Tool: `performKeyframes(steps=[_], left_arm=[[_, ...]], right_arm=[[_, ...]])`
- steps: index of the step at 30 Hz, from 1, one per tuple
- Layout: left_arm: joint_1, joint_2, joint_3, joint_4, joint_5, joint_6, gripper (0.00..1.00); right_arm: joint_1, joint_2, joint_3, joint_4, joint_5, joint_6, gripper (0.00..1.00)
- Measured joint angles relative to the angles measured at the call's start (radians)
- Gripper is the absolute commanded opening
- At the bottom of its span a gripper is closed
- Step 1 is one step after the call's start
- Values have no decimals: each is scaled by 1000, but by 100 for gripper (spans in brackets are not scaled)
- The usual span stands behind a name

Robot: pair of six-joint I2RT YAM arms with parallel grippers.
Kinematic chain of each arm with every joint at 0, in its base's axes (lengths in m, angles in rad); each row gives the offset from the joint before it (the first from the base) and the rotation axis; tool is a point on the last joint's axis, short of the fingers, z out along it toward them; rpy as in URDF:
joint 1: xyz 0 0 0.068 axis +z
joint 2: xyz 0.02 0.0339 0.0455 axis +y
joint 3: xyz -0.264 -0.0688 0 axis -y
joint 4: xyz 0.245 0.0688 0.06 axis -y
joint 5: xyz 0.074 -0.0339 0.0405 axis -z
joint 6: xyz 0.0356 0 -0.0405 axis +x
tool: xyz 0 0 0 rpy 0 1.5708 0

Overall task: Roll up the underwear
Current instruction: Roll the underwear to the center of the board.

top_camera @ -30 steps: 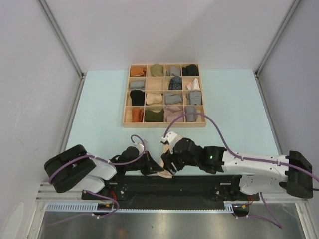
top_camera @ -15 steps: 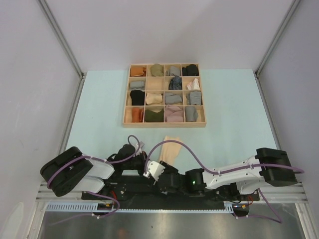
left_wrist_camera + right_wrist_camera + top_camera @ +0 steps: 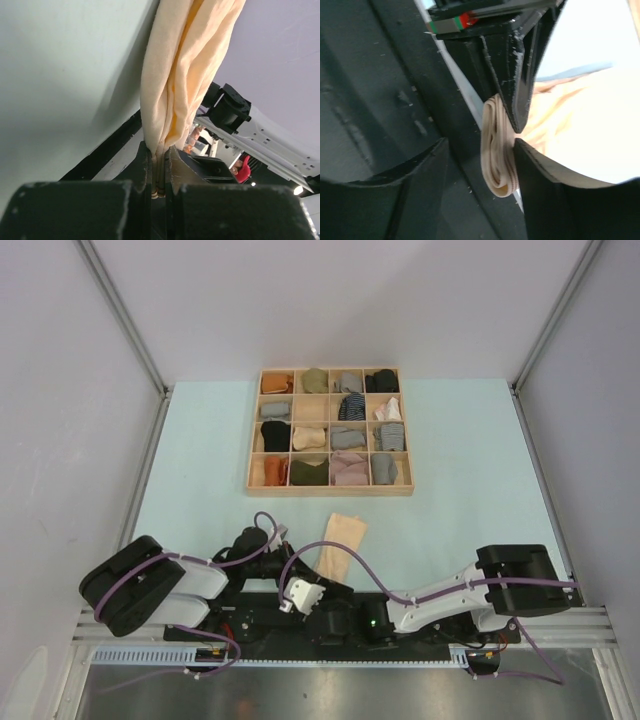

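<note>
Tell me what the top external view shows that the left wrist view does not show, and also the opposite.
Only the top external view shows the wooden tray with its compartments of cloth bundles, and the far end of the cream underwear lying lengthwise on the table in front of the tray. Only the left wrist view shows the grip: the left gripper is shut on the near end of the folded cloth, its layers pinched between the jaws. Both show the cream underwear, the pale table and part of the right arm.
</note>
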Motion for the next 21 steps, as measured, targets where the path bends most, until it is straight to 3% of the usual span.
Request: performKeyframes(steps=[7, 10, 12, 13, 16, 19, 21], left_arm=[[11, -5, 0, 10, 14, -26, 0], [15, -5, 0, 21, 24, -37, 0], [15, -5, -1, 20, 24, -40, 0], [15, -5, -2, 19, 24, -40, 0], [18, -5, -5, 19, 25, -39, 1], [19, -5, -6, 15, 25, -31, 14], [27, -5, -9, 16, 24, -29, 28]], right_arm=[[18, 54, 0, 7, 126, 3, 45], [29, 83, 0, 8, 179, 4, 31], [36, 97, 0, 10, 209, 4, 5], [39, 98, 0, 9, 220, 4, 0], [40, 98, 0, 6, 233, 8, 0], [25, 87, 0, 3, 190, 1, 0], [-2, 64, 0, -4, 126, -2, 0]])
